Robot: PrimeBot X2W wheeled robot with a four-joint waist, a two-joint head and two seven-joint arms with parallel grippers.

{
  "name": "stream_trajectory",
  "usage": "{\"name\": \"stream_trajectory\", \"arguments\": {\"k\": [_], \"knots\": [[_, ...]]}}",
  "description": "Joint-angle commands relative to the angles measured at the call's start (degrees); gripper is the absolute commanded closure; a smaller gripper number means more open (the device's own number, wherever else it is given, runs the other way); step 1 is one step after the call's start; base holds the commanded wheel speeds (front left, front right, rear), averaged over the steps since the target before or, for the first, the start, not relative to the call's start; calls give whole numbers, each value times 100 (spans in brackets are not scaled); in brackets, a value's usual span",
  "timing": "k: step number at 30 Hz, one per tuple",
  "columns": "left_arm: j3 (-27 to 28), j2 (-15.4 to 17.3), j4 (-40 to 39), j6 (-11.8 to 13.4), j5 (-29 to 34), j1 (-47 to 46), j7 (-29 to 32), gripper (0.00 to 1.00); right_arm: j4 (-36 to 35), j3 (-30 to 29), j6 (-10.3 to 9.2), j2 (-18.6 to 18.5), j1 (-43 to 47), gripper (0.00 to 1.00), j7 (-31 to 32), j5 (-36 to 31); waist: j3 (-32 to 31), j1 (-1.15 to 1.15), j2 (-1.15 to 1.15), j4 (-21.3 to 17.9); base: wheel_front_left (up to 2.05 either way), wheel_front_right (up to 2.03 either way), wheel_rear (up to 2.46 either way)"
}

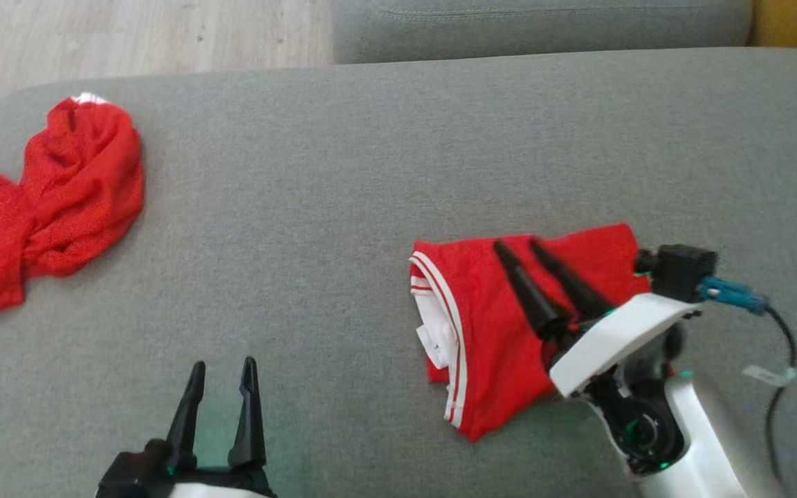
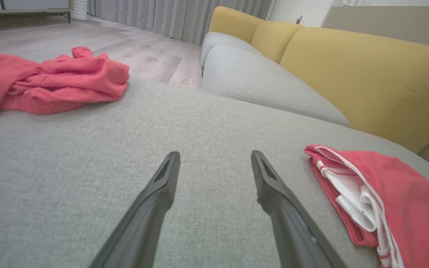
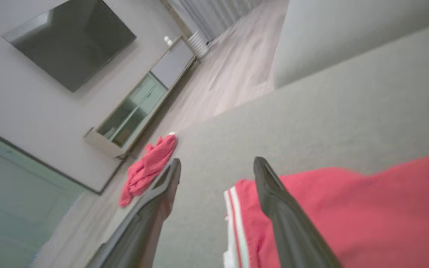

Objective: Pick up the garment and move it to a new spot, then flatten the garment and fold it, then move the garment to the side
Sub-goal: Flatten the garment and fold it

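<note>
Right pincer (image 1: 517, 243) hangs wide above the folded garment (image 1: 488, 332) (left pincer (image 1: 224, 363) wide too); folding looks done, and the side move may remain.

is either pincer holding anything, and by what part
Nothing held: left pincer and right pincer are open, the right over the folded red garment.

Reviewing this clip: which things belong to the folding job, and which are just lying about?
Job: folded red garment with white trim; right pincer, open over it; left pincer, open; grey cushion beneath.
Lying about: crumpled red garment at left; yellow backrest; television; cabinet.
</note>
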Motion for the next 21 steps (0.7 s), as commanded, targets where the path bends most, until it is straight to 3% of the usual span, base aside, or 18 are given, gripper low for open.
{"name": "stream_trajectory", "arguments": {"k": [1, 6, 11, 15, 21], "knots": [[240, -23, -235, 21, 111, -115, -53, 0, -353, -29, 41, 44, -182, 0, -285, -592, -37, 0, 0, -62, 0, 0, 0], [335, -23, -381, -24, 435, -111, -53, 0, -563, -617, 41, 39, 137, 0, -1078, -2326, -142, 0, 0, -164, 0, 0, 0], [447, -23, -478, -78, 652, -137, -53, 0, -320, -1247, 41, -101, 620, 0, -2106, -3762, -283, 0, 0, -185, 0, 0, 0], [523, -23, -459, -120, 780, -103, -53, 0, 128, -1687, 41, -100, 1002, 0, -2855, -4252, -422, 0, 0, -177, 0, 0, 0], [580, -23, -241, -135, 823, 31, -53, 0, 758, -1990, 41, -57, 1417, 0, -3240, -4387, -667, 0, 0, -166, 0, 0, 0]]}}
